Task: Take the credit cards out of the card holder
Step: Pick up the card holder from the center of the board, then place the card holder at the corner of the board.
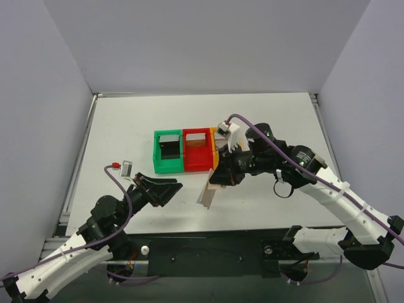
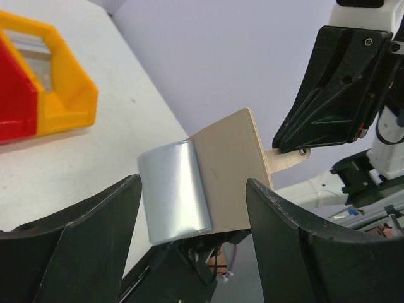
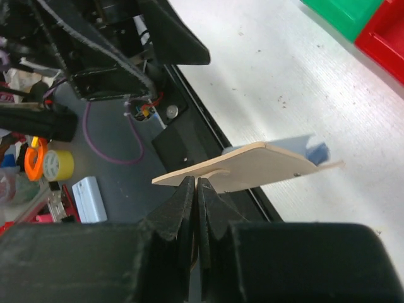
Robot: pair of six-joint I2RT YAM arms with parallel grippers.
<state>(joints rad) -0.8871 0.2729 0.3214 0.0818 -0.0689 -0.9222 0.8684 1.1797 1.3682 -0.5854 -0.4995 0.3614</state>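
Two grippers: left gripper (image 1: pixel 170 191) spread wide, empty, at 9 o'clock of the holder (image 2: pixel 230 167); right gripper (image 3: pixel 194 189) clenched on its tab (image 2: pixel 284 158).
Holder: held tilted, at 6 o'clock of the red bin (image 1: pixel 197 151).
Holder's pocket: silvery, facing the left gripper.
Card pull: close on the card's bare end only, then pull straight along the slot.

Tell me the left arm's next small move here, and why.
Probably draw the left gripper back, clear of the holder. Its jaws stand open and face the holder's silvery pocket, with no card sticking out, and the top view shows a gap between gripper and holder. The right gripper is shut on the holder's tab, holding it above the table.
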